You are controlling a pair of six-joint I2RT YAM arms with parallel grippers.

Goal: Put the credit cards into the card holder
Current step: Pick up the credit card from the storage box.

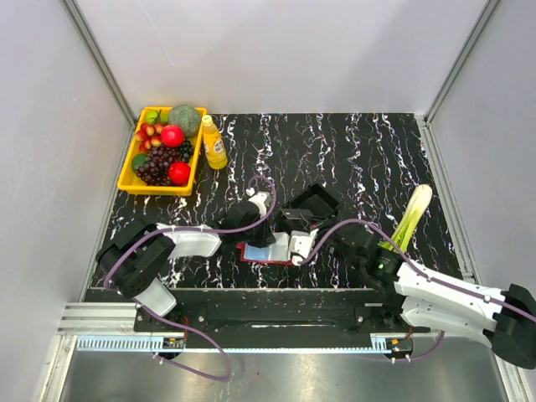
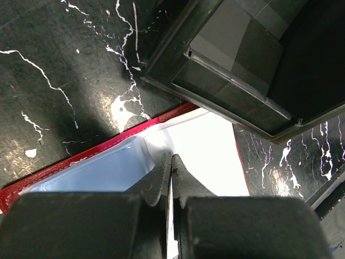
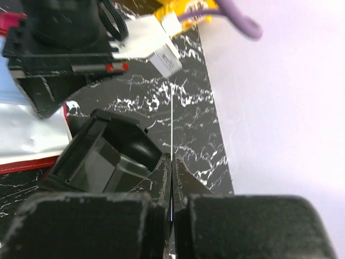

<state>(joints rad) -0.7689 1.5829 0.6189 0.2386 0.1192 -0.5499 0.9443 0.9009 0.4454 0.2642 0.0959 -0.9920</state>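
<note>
From above, the black, white-veined desk (image 1: 368,151) sits between pale walls (image 1: 276,50). The red card holder (image 1: 254,254) lies under the left jaws, with the right jaws just beside it.

Left wrist: the clenched jaws stand over the open card holder (image 2: 81,157), with its pale inner sleeves (image 2: 210,154) beneath them and a black tray (image 2: 237,81) beyond.

Right wrist: the jaws pinch one credit card (image 3: 171,118) edge-on, with the tray (image 3: 102,156) to their left.
</note>
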